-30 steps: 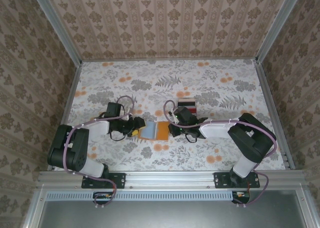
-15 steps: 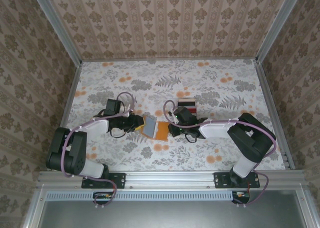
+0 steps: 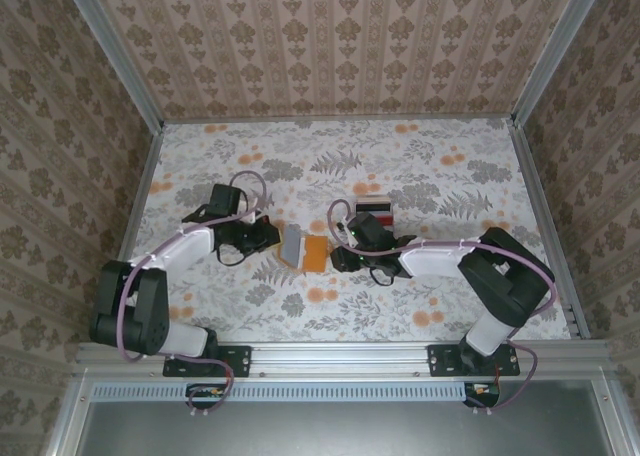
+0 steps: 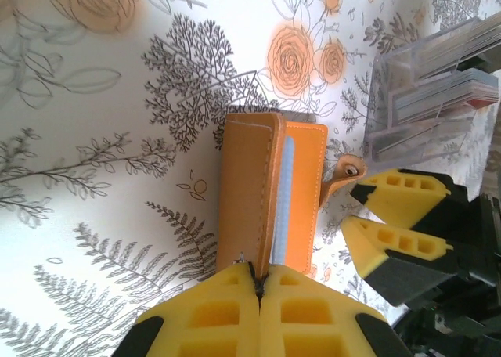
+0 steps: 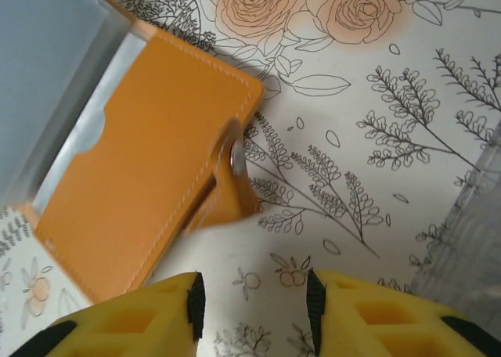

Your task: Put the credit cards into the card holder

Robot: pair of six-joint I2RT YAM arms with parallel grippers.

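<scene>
The card holder [image 3: 312, 253] lay mid-counter [image 3: 430, 166], between both arms. The left wrist view showed the left gripper [image 4: 258, 290] with its jaws clamped on the holder's tilted-up flap. The right wrist view showed the right gripper [image 5: 250, 294], jaws apart, just beside the snap tab [image 5: 235, 160]. The credit cards [image 3: 372, 210] stood in a clear rack [image 4: 395, 67] farther right.

The left tool [image 4: 258, 277] hides part of the card holder [image 4: 250, 192].
</scene>
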